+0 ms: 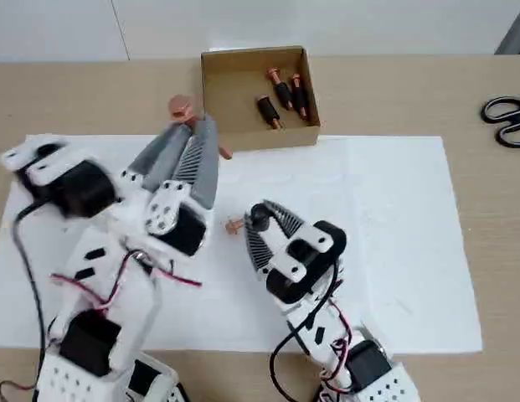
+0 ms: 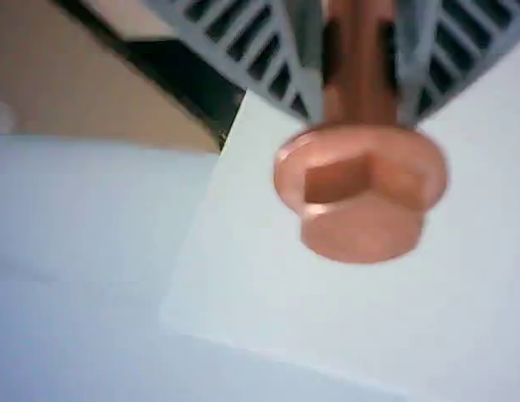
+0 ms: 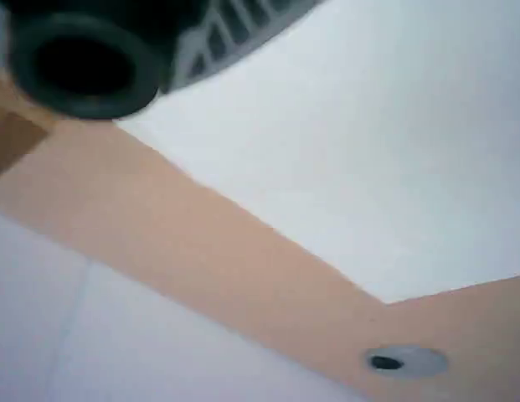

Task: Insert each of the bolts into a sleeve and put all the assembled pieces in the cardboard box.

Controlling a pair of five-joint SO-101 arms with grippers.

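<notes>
My left gripper (image 1: pixel 198 127) is shut on a copper bolt (image 1: pixel 181 107) just left of the cardboard box (image 1: pixel 214 92). In the left wrist view the bolt's flanged hex head (image 2: pixel 360 193) sticks out beyond the grey fingers (image 2: pixel 243 42). My right gripper (image 1: pixel 261 216) sits over the middle of the white paper, shut on a black sleeve (image 1: pixel 258 216) whose hollow end (image 3: pixel 79 67) faces the wrist camera. A copper bolt end (image 1: pixel 234 224) shows right beside that sleeve. Three assembled pieces (image 1: pixel 283 90) lie in the box.
A white paper sheet (image 1: pixel 393 234) covers the wooden table. The shank tip of the bolt in my left gripper shows by the box's front wall, beside the left fingers. Scissors (image 1: pixel 506 121) rest at the far right edge. The right half of the paper is bare.
</notes>
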